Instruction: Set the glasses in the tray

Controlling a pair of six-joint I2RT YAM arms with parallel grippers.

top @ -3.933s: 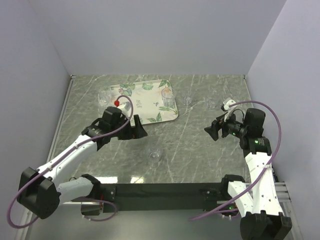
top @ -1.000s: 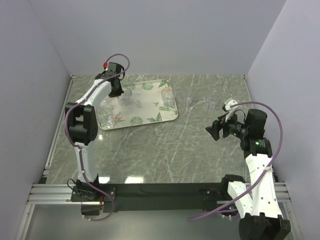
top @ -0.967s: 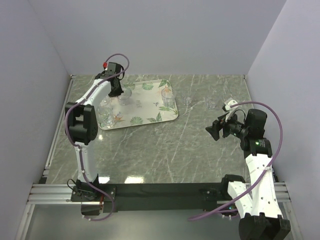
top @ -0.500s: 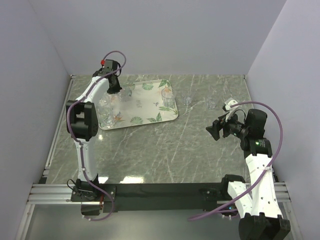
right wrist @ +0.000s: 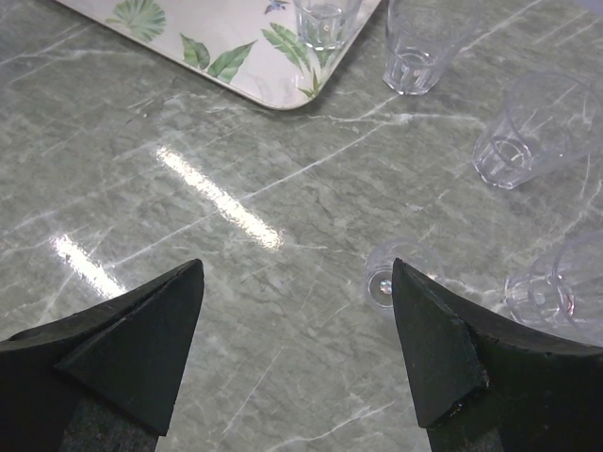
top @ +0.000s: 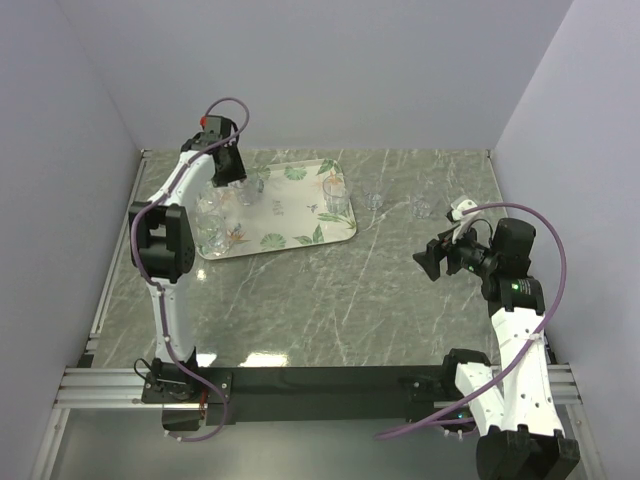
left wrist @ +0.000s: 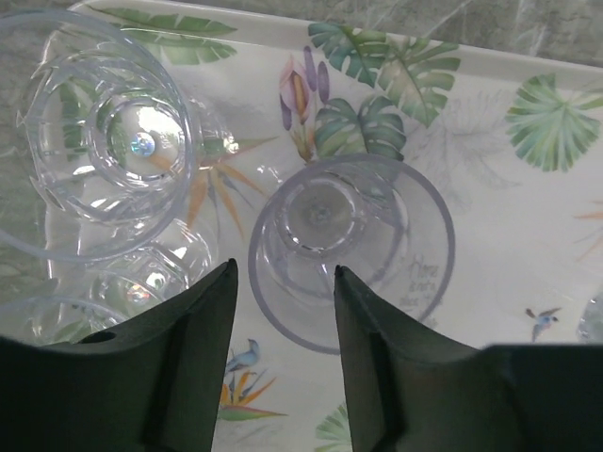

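Several clear, round-rimmed glasses [left wrist: 350, 250] upright on glossy leaf-printed tray [left wrist: 499, 221], others on veined green stone tabletop [right wrist: 141, 122]. Left gripper [left wrist: 283, 271] parted near one tumbler, pinching nothing; right gripper [right wrist: 297, 268] spread wide, empty.

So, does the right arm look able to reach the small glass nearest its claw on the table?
Probably yes: the right claw is open, the glass sits on bare table close beside it, and nothing lies between them.

I see the tray [top: 290, 214] at the far left of the worktop [top: 330, 300], several glasses [top: 337, 196] standing in it, more glasses [top: 375, 200] just right of it.
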